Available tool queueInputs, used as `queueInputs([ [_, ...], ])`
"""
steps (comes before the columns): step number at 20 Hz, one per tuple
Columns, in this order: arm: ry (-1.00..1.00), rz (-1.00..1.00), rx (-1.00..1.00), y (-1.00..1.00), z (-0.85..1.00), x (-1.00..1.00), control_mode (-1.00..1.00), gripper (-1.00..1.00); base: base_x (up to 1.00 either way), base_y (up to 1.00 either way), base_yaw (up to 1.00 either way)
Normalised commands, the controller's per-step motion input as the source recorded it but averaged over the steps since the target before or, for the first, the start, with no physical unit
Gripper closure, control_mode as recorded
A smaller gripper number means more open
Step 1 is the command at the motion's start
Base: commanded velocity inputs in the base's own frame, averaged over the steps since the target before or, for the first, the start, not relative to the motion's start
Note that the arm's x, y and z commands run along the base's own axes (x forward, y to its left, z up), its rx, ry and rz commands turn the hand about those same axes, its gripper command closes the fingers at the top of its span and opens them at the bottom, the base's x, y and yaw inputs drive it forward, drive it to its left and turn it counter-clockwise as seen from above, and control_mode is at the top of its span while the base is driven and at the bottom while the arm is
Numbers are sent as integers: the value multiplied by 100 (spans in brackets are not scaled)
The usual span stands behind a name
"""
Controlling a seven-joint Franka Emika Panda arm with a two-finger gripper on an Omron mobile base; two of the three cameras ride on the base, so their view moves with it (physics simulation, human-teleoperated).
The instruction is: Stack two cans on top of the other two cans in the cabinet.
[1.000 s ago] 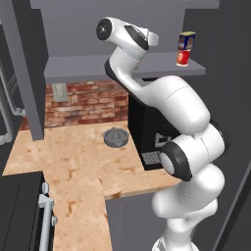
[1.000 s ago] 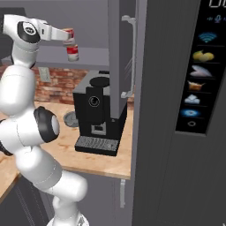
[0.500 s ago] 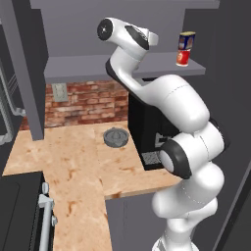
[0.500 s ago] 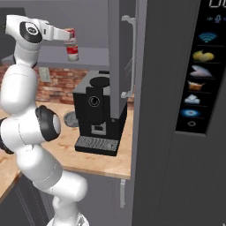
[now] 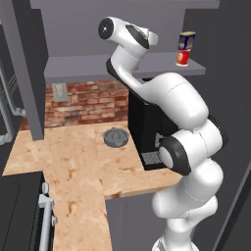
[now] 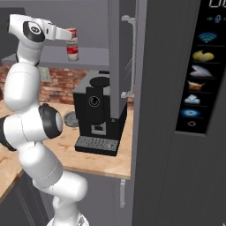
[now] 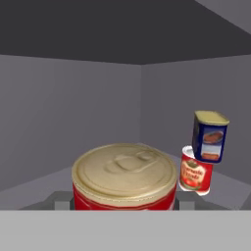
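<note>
My gripper (image 6: 70,34) is shut on a red can (image 6: 72,35) inside the grey cabinet (image 5: 98,66). It holds that can straight above another red-and-white can (image 6: 73,52) standing on the shelf; I cannot tell if the two touch. In the hand view the held can (image 7: 125,176) shows its gold lid close up between the fingertips (image 7: 60,201). Further right on the shelf, the dark-blue can with a yellow lid (image 7: 210,136) (image 5: 187,40) sits on top of a red can (image 7: 196,175) (image 5: 183,58), leaning slightly.
A black coffee machine (image 6: 99,114) stands on the wooden counter (image 5: 73,157) under the shelf. A round grey disc (image 5: 116,136) lies on the counter beside it. The open cabinet door (image 6: 121,53) hangs to the right of the arm.
</note>
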Motion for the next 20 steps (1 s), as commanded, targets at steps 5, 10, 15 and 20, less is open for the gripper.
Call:
queueInputs([
  [5, 0, 0, 0, 0, -5, 0, -100, 100, 0, 0, 0],
  [10, 0, 0, 0, 0, -6, 0, -100, 100, 0, 0, 0],
  [15, 0, 0, 0, 0, 0, 0, -100, 100, 0, 0, 0],
  [20, 0, 0, 0, 0, 0, 1, -100, 100, 0, 0, 0],
])
